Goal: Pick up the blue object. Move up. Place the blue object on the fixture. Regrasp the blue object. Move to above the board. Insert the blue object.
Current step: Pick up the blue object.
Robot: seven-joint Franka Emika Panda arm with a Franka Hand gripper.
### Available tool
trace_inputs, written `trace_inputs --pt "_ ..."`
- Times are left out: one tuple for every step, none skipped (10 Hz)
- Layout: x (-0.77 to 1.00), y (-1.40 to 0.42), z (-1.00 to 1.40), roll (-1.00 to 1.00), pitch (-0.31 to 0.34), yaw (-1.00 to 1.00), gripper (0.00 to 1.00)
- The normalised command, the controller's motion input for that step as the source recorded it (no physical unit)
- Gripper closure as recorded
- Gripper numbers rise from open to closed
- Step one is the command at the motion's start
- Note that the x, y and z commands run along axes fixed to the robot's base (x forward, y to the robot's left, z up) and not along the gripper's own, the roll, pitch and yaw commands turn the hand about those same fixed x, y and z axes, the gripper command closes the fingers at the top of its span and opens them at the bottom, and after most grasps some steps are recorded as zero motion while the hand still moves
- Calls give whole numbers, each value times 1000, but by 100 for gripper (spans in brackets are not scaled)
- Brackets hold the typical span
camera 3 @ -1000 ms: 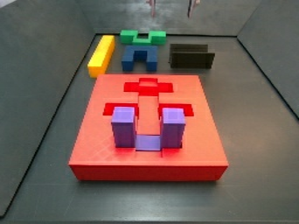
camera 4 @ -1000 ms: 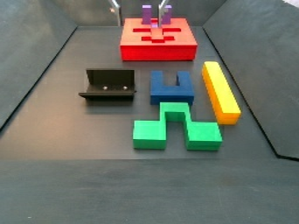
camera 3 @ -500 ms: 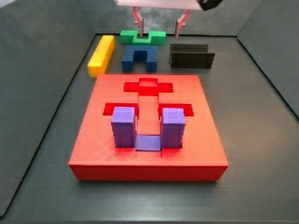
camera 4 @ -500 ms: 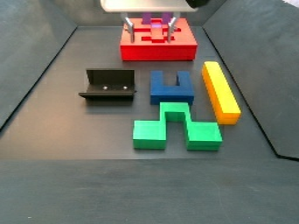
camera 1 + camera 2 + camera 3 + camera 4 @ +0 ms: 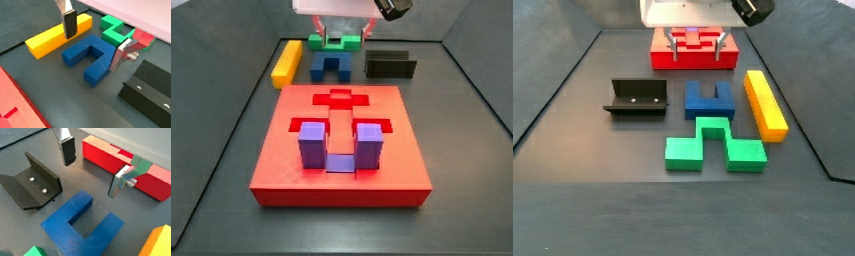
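Note:
The dark blue U-shaped object (image 5: 333, 65) lies flat on the floor between the yellow bar and the fixture (image 5: 390, 66). It also shows in the other side view (image 5: 710, 98) and in both wrist views (image 5: 90, 56) (image 5: 79, 223). The gripper (image 5: 346, 32) hangs open and empty above it, also seen in a side view (image 5: 691, 44). In both wrist views the gripper (image 5: 93, 42) (image 5: 93, 167) has its fingers (image 5: 69, 23) (image 5: 120, 181) wide apart, still above the block. The red board (image 5: 341, 150) holds a purple U-shaped piece (image 5: 338, 146).
A yellow bar (image 5: 764, 103) lies beside the blue object. A green notched block (image 5: 714, 146) lies against its closed end. The fixture (image 5: 636, 97) stands on its other side, and shows close to one finger in a wrist view (image 5: 150, 92). Dark walls surround the floor.
The gripper has come down into the side views, from only fingertips at the top edge to its whole body above the blue object.

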Motion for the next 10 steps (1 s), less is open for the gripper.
trace_inputs --pt "111 0 -249 259 66 0 0" --pt "89 0 -263 271 74 0 0" --pt "83 0 -257 276 84 0 0" --pt "120 49 -217 256 101 0 0" --pt "140 143 -171 206 103 0 0" --pt "0 200 -97 110 86 0 0" --pt "-86 183 -63 50 0 63 0" --pt "-17 140 -146 54 0 34 0" --pt "0 9 -191 84 0 43 0" --pt "0 0 -197 89 0 17 0"
